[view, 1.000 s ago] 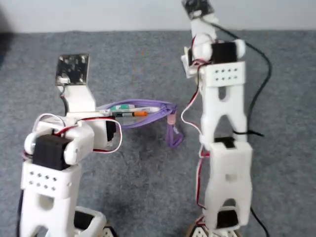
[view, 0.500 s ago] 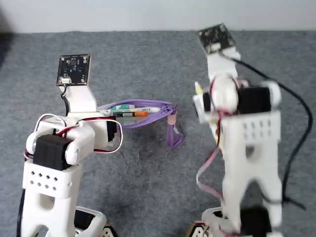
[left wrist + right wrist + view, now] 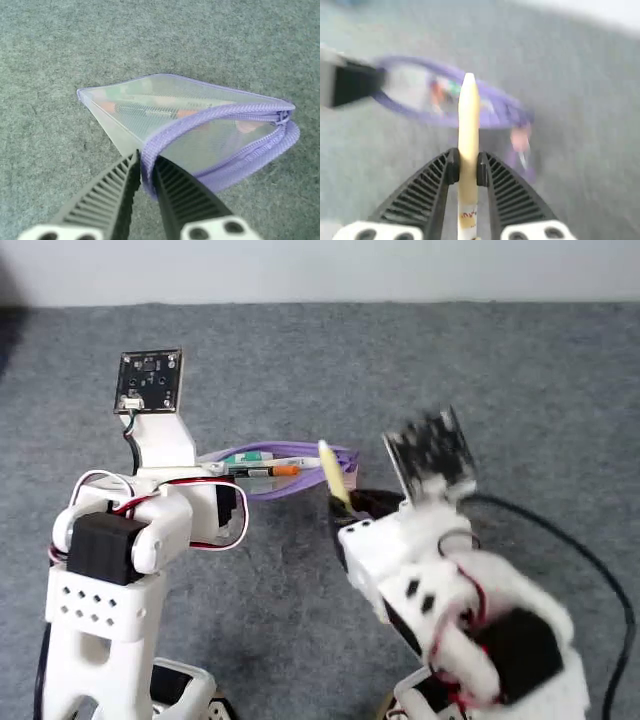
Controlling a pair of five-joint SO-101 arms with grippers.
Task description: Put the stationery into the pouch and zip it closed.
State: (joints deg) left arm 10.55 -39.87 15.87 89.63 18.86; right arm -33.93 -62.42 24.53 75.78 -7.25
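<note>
Fingers [image 3: 112,195] of the left gripper [image 3: 145,165] are pressed together on the purple zip edge of the pouch [image 3: 195,112], so that the mouth is lifted and held agape for loading. The pouch's clear body is laid on the grey table cover [image 3: 55,45]. Several pieces of stationery are seen through the clear wall, among them an orange-tipped pen [image 3: 264,471].

Fingers [image 3: 430,195] of the right gripper [image 3: 468,167] are clamped on a cream-coloured pen [image 3: 468,115]. It is gripped low on its barrel, so that its long tip is left free and is aimed at the opening. In the high view it is held above the table, just beside the pouch end farthest from the left gripper. The inserting step is judged to be in hand, and zipping is not yet begun.
</note>
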